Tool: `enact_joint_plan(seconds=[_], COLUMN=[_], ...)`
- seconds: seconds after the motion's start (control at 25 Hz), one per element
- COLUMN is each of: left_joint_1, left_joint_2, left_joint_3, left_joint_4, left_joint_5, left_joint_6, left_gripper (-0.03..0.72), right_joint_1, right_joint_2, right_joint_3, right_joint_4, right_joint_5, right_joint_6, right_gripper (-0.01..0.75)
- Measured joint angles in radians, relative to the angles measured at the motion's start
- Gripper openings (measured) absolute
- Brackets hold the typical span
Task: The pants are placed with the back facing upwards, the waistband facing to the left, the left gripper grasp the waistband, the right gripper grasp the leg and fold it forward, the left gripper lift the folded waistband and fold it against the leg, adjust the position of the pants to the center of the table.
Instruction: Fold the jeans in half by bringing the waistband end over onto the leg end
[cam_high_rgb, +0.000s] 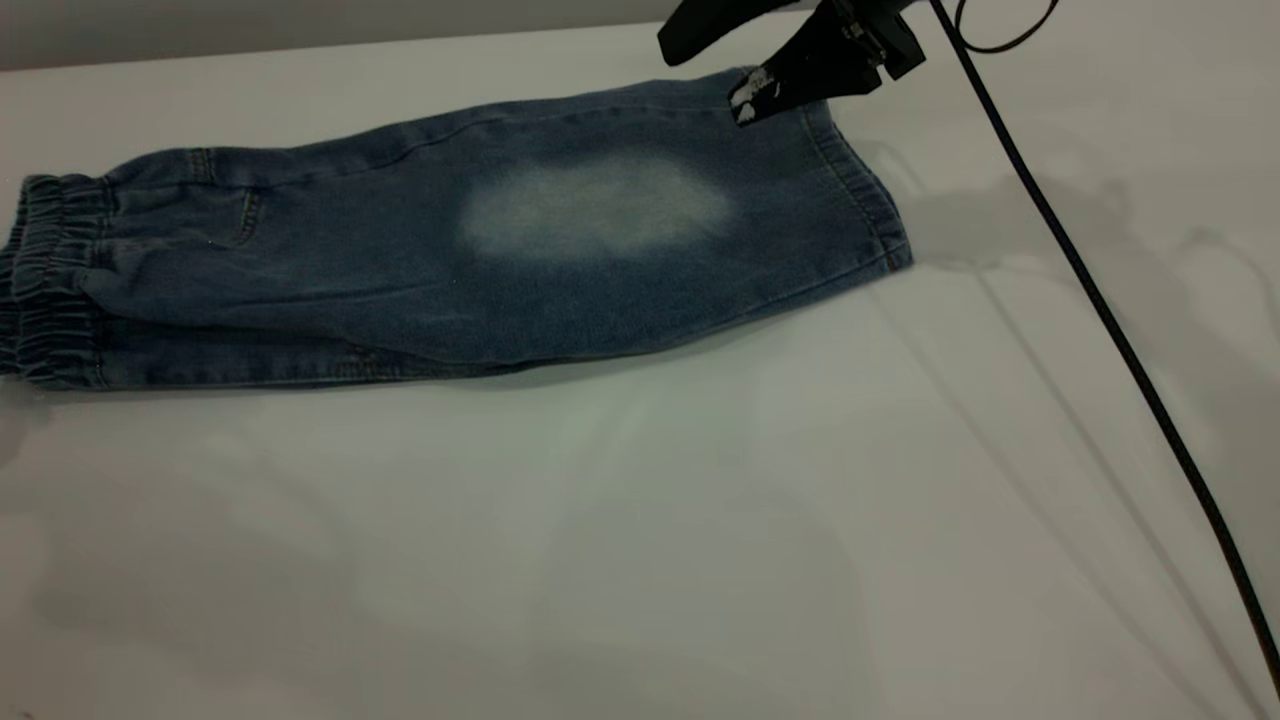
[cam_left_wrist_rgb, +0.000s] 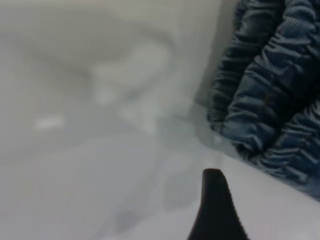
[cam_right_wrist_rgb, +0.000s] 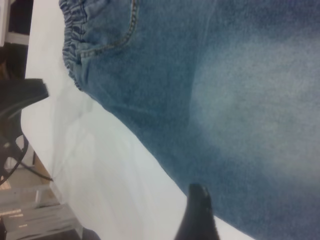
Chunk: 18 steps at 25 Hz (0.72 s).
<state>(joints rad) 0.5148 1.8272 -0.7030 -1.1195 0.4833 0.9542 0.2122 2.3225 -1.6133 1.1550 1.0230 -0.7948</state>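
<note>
The pants (cam_high_rgb: 400, 270) lie flat on the white table (cam_high_rgb: 640, 520), folded lengthwise. The gathered waistband (cam_high_rgb: 45, 280) is at the left. The leg (cam_high_rgb: 600, 210) with the pale faded oval lies on top, its hem at the right. My right gripper (cam_high_rgb: 705, 80) hovers open just above the far hem corner and holds nothing. In the right wrist view one dark finger (cam_right_wrist_rgb: 197, 215) stands over the edge of the denim. My left gripper (cam_left_wrist_rgb: 250, 220) is out of the exterior view. Its one visible finger (cam_left_wrist_rgb: 215, 210) is over bare table, a short way from the waistband (cam_left_wrist_rgb: 270, 100).
A thin black cable (cam_high_rgb: 1100, 310) trails from the right arm across the right side of the table to the front edge. Past the table's left end, the right wrist view shows dark equipment (cam_right_wrist_rgb: 20, 100) and floor clutter.
</note>
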Motion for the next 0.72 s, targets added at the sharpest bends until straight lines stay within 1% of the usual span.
enact_joint_plan(seconds=[0.08,0.16,0.28,0.36,0.56,0.64,0.72], left_joint_1=[0.013,0.014,0.014,0.014,0.012,0.011,0.011], left_joint_2=[0.022,0.021,0.038,0.056,0.086,0.086,0.086], left_joint_3=[-0.020,-0.020,-0.020,-0.020,-0.019,-0.019,-0.019], left_joint_4=[-0.003,-0.005,0.000,0.013,0.016,0.014,0.001], left_joint_5=[0.025,0.024,-0.004,0.004,-0.056,-0.074,-0.068], left_joint_6=[0.000,0.000,0.010,0.028,0.045,0.045,0.045], left_gripper=[0.442,0.457,0.494,0.526,0.615,0.633,0.637], right_joint_1=[0.001,0.000,0.000,0.000,0.000,0.000,0.000], right_joint_2=[0.000,0.000,0.000,0.000,0.000,0.000,0.000], right_joint_3=[0.000,0.000,0.000,0.000,0.000,0.000,0.000], right_joint_4=[0.000,0.000,0.000,-0.001,-0.002,-0.002,-0.003], right_joint_5=[0.000,0.000,0.000,0.000,0.000,0.000,0.000], right_joint_6=[0.000,0.001,0.001,0.000,0.000,0.000,0.000], right_gripper=[0.477,0.477,0.477,0.477,0.477,0.477,0.477])
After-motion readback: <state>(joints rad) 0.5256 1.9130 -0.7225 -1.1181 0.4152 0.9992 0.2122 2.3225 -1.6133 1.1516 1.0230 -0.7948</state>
